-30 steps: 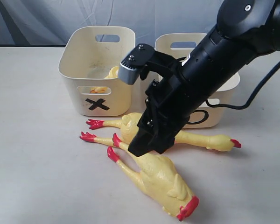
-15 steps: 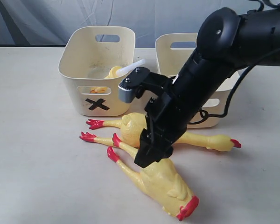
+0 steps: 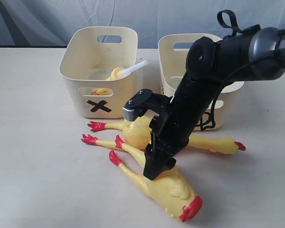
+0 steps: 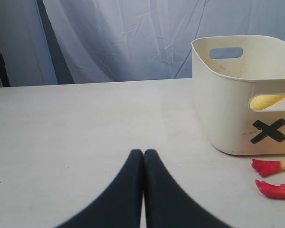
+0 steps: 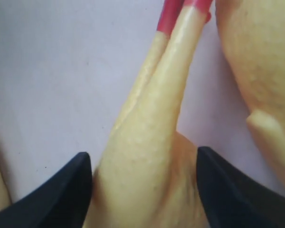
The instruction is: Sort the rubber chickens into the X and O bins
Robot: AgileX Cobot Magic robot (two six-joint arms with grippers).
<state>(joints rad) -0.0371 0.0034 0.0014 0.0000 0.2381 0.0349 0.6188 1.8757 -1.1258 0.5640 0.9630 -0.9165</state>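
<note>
Right wrist view: my right jaws stand wide apart, straddling the nearest rubber chicken (image 5: 147, 156) on the table (image 3: 38, 190); my left jaws are pressed together, empty.

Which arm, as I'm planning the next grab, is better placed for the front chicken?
Right: the right pincer straddles the front chicken, open; the left pincer is shut, off beside the X bin.
</note>
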